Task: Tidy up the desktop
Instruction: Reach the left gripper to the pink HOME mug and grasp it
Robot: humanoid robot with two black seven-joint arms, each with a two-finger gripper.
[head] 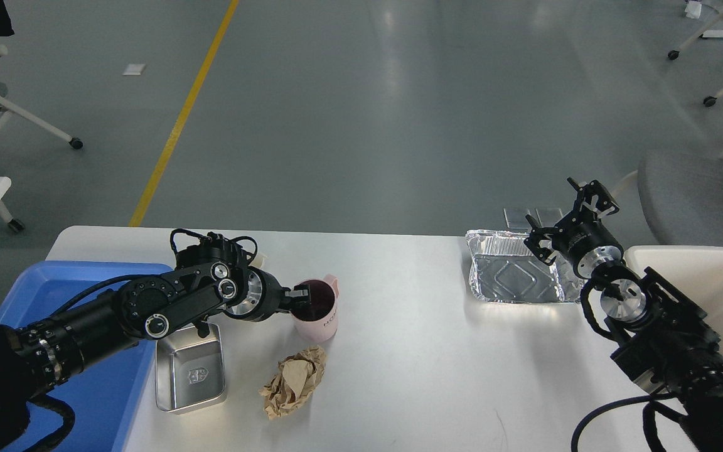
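Desk (412,351), large white rectangular top w/ rounded corners, fills the lower view. Left gripper (299,295) sits at the near rim of a pale pink plastic mug (319,312), apparently pinching the rim, though the fingers are too dark to be sure. Crumpled brown paper ball (292,381) lies just in front of the mug, beside a small rectangular steel tin (189,376). Right gripper (572,216) hangs w/ fingers spread, holding nothing, over the right edge of a shiny foil tray (512,273).

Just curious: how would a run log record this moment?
left claw: gripping pink cup rim | right claw: open, idle | desktop: cluttered
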